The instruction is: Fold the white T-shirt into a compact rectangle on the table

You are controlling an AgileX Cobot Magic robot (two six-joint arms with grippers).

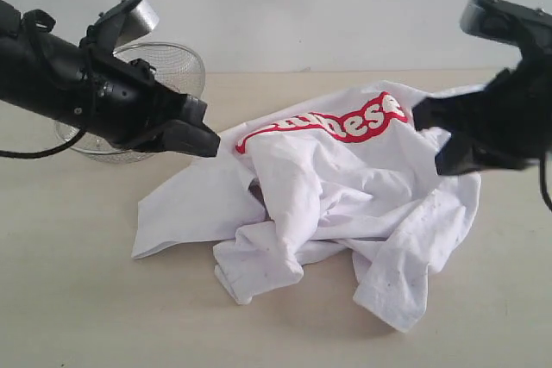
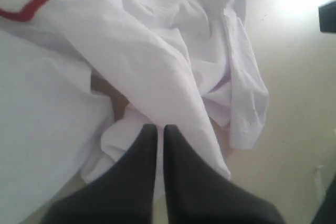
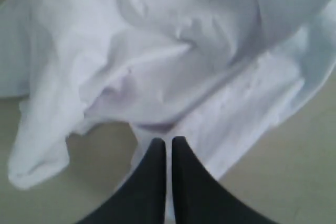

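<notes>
Pointing into the crumpled shirt [image 1: 345, 178], left gripper [image 2: 160, 128] had jaws almost together, thin slit only; right gripper [image 3: 168, 141] same. Couldn't tell if either pinched cloth. Shirt lay on table [image 1: 78, 299] between the two tips, folds right under each, red lettering up.

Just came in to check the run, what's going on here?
Two robot arms are at a white T-shirt, which lies crumpled and unfolded on the table. The left gripper and right gripper sit at its left and right sides, jaws nearly together; whether they pinch cloth is unclear. A wire basket stands behind the left arm.
</notes>
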